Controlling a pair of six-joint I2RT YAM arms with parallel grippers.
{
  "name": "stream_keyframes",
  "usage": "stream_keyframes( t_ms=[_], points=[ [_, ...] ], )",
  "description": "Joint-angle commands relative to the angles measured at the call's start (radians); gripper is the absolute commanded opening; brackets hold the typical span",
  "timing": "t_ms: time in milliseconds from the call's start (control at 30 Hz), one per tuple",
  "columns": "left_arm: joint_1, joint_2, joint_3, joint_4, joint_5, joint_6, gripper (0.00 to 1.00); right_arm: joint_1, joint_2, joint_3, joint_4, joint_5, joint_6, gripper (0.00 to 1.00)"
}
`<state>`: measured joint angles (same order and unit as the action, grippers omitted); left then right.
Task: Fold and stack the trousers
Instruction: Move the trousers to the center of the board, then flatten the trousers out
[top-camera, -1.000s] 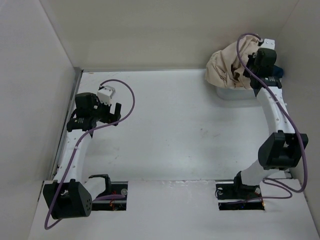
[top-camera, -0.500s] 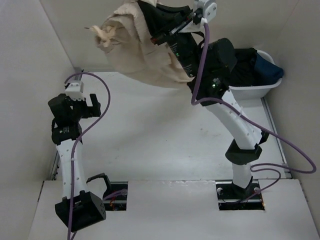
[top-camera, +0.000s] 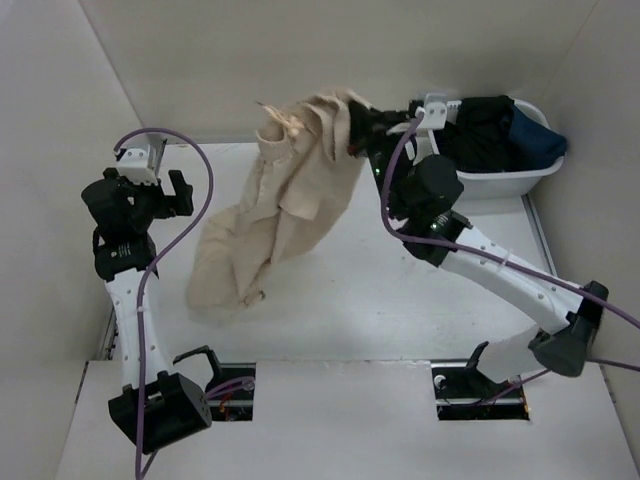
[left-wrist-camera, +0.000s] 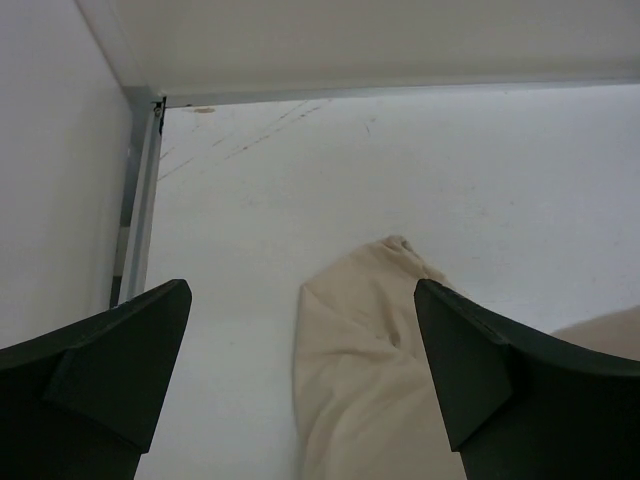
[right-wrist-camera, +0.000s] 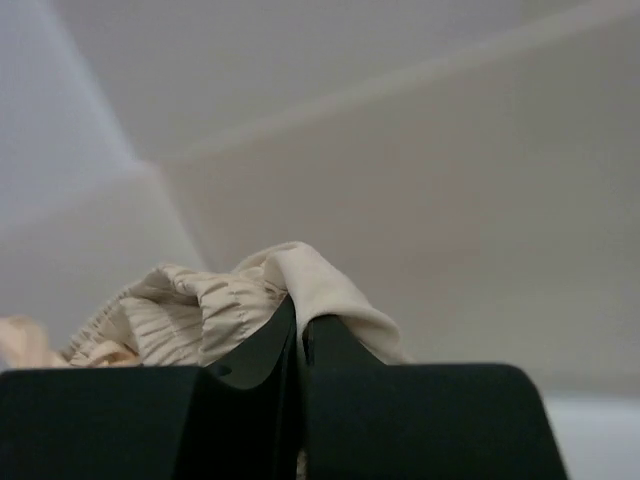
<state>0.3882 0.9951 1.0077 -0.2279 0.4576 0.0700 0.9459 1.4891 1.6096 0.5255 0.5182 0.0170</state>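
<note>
The beige trousers (top-camera: 290, 200) hang from my right gripper (top-camera: 352, 135), which is shut on their gathered waistband (right-wrist-camera: 215, 305) high over the table's back. The legs trail down and left, and the lower end rests on the table (top-camera: 215, 285). My left gripper (top-camera: 175, 195) is open and empty at the left side, above the table. In the left wrist view a leg end of the trousers (left-wrist-camera: 385, 370) lies on the table between and below the open fingers (left-wrist-camera: 110, 360).
A white basket (top-camera: 500, 180) at the back right holds black and navy garments (top-camera: 490, 125). White walls enclose the table on the left, back and right. A metal strip (left-wrist-camera: 135, 200) runs along the left wall.
My right gripper has lifted the trousers out of the basket, swung them left across the back, then lowered them so the legs drape onto the table. My left arm has moved left and back.
</note>
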Motion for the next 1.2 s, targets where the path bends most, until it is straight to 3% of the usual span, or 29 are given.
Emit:
stream_keyframes(
  t_ms=[0,33,100,167,200,233,333,367,467,667,800,900,1000,1167],
  points=[
    [-0.027,0.033,0.043,0.003,0.016,0.129,1.00,-0.101,-0.251,-0.420,-0.117,0.399,0.254,0.07],
    [-0.036,0.042,0.046,-0.014,0.012,0.167,1.00,-0.118,-0.341,-0.565,-0.245,0.472,0.334,0.11],
    [-0.054,0.068,0.051,-0.065,-0.002,0.249,1.00,-0.143,-0.468,-0.733,-0.457,0.542,0.473,0.32],
    [-0.079,0.100,0.052,-0.149,-0.013,0.336,1.00,-0.207,-0.623,-0.861,-0.794,0.533,0.709,0.79],
    [-0.097,0.112,0.049,-0.204,-0.013,0.390,1.00,-0.247,-0.662,-0.878,-0.903,0.498,0.786,0.97],
    [-0.116,0.123,0.043,-0.252,-0.013,0.436,1.00,-0.290,-0.688,-0.890,-0.989,0.450,0.846,1.00],
    [-0.189,0.126,0.010,-0.384,-0.023,0.560,1.00,-0.441,-0.721,-0.950,-1.056,0.236,0.861,1.00],
    [-0.264,0.117,-0.033,-0.471,-0.045,0.656,1.00,-0.519,-0.716,-1.003,-0.977,0.059,0.778,1.00],
    [-0.410,0.096,-0.133,-0.554,-0.108,0.764,1.00,-0.584,-0.687,-1.047,-0.876,-0.105,0.764,1.00],
    [-0.666,0.109,-0.340,-0.461,-0.269,0.804,0.99,-0.618,-0.518,-0.981,-0.724,-0.152,0.715,1.00],
    [-0.729,0.195,-0.385,-0.317,-0.381,0.760,0.99,-0.623,-0.394,-0.886,-0.667,-0.170,0.649,1.00],
    [-0.742,0.292,-0.391,-0.281,-0.405,0.735,0.93,-0.623,-0.262,-0.820,-0.697,-0.201,0.598,1.00],
    [-0.771,0.342,-0.399,-0.271,-0.415,0.714,0.77,-0.628,-0.153,-0.786,-0.696,-0.237,0.565,1.00],
    [-0.760,0.323,-0.383,-0.243,-0.442,0.679,0.28,-0.635,-0.004,-0.735,-0.685,-0.236,0.511,1.00]
  ],
)
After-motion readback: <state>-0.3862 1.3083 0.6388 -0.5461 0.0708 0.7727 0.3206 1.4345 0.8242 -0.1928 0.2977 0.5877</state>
